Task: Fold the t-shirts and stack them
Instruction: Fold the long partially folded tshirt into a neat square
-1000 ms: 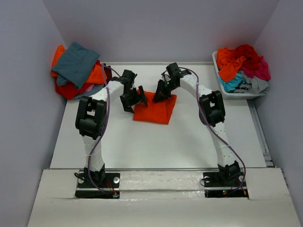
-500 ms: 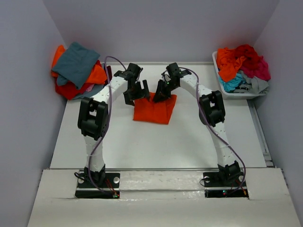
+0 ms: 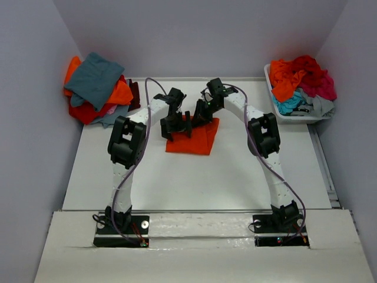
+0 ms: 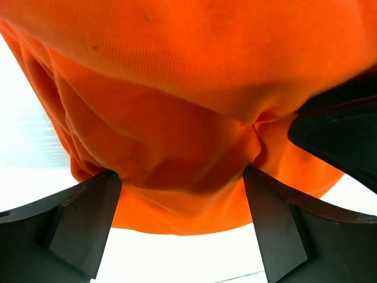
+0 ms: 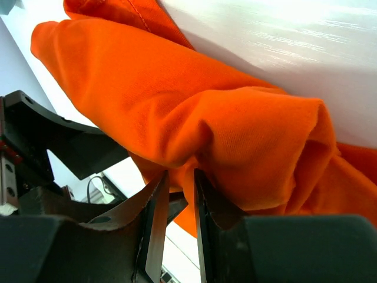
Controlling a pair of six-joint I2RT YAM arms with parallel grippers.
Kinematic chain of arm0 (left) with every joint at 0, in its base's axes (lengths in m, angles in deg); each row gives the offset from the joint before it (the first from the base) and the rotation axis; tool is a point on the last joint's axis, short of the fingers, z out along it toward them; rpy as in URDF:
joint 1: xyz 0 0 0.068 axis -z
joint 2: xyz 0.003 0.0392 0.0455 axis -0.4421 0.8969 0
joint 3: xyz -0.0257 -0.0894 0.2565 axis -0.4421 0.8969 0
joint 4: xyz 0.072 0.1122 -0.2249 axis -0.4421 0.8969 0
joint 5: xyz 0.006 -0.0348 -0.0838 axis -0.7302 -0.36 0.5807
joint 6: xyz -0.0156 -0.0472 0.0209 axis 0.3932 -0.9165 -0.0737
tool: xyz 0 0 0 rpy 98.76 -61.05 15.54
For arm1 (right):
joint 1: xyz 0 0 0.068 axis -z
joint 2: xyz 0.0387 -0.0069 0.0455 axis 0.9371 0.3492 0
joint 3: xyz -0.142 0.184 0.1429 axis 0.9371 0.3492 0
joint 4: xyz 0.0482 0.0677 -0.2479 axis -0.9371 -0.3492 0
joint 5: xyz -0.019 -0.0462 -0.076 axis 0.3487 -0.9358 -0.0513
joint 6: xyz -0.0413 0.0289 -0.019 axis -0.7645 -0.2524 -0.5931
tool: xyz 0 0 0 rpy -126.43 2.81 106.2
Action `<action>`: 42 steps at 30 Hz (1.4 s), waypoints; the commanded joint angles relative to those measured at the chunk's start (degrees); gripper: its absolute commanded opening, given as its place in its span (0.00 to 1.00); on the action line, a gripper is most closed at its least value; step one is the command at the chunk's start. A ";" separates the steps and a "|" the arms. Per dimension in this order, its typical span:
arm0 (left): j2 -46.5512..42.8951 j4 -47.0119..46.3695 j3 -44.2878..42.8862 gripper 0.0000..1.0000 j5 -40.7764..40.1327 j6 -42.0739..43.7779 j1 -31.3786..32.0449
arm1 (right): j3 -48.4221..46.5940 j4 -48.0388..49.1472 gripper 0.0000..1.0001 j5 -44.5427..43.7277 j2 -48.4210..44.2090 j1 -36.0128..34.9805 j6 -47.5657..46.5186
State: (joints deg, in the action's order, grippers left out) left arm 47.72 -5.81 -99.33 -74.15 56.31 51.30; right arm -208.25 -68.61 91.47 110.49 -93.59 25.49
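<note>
Two grippers crowd one edge of the bright orange t-shirt (image 3: 193,138), which lies part-folded on the table (image 3: 177,183) directly beneath and just nearward of them. The right gripper (image 5: 180,177) is part open at a thin ridge of cloth. The left gripper (image 4: 179,172) stands spread, with a thick bunch bulging between its fingers and nothing clamped. Risks: the right-hand bite looks shallow and could slip under any pull. The left may close on several layers at once and drag the fold askew. The grippers sit very near each other, so an inward swing could knock them together.
</note>
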 commanded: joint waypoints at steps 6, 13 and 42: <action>-0.96 3.66 6.30 0.99 -0.81 -1.21 0.52 | -3.30 0.64 0.30 -0.03 -0.53 1.35 0.16; -1.13 5.24 6.12 0.99 -2.13 -1.03 0.52 | -2.68 0.38 0.29 -1.34 0.35 4.26 -0.10; -1.22 6.39 4.81 0.99 -1.95 0.11 0.52 | 0.48 6.88 0.30 2.60 1.32 5.49 1.48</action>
State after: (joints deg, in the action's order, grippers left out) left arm 45.68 -4.02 -95.42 -74.57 55.17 51.43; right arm -208.08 -65.86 92.00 111.54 -87.65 26.14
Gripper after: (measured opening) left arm 0.986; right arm 0.294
